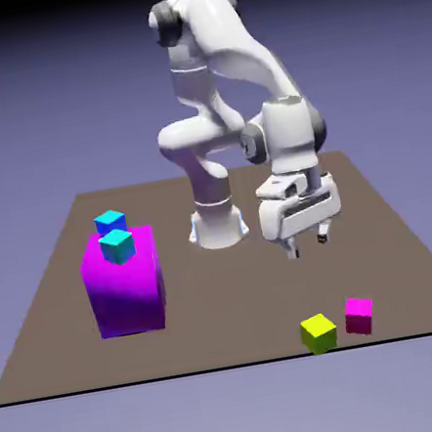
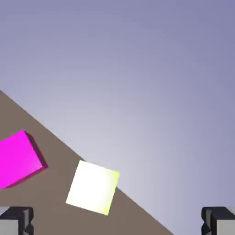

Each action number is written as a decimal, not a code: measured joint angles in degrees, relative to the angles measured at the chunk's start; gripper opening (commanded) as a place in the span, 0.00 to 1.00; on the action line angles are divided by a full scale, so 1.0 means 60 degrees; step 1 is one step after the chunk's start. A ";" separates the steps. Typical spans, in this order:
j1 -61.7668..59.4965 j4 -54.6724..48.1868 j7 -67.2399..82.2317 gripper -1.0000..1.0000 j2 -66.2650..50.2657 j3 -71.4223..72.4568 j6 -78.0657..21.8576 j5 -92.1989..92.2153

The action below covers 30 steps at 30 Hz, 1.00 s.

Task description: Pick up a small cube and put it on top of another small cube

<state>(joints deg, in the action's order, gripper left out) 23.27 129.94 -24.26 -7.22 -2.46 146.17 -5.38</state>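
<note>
Gripper (image 1: 309, 245) empty, fingers spread. Pink cube (image 1: 359, 316) sits on the table (image 1: 229, 332), just beside the yellow-green cube (image 1: 319, 333). Risk: a descending finger, misaligned, could knock the yellow-green cube off the edge.

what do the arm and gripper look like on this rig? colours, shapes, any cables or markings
Arm: glossy white, rounded tubular links, dark grey caps at some joints, slightly flared white base. Gripper: wide white body with a dark slot along it, two short fingers with dark tips; close up, the tips are blocky, black and light grey. I can make out no cables or lettering.
</note>
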 measured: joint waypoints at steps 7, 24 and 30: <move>0.1341 -0.1887 0.1105 0.50 -0.2422 -0.0149 -0.1691 -0.0327; 0.1182 -0.2516 0.2733 0.00 -0.3086 -0.0021 -0.2656 -0.0890; -0.0123 -0.1908 0.4162 0.00 -0.2526 0.0228 -0.2336 -0.1586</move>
<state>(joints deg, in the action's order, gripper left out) 22.53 118.49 0.71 -22.38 -1.09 132.16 -14.90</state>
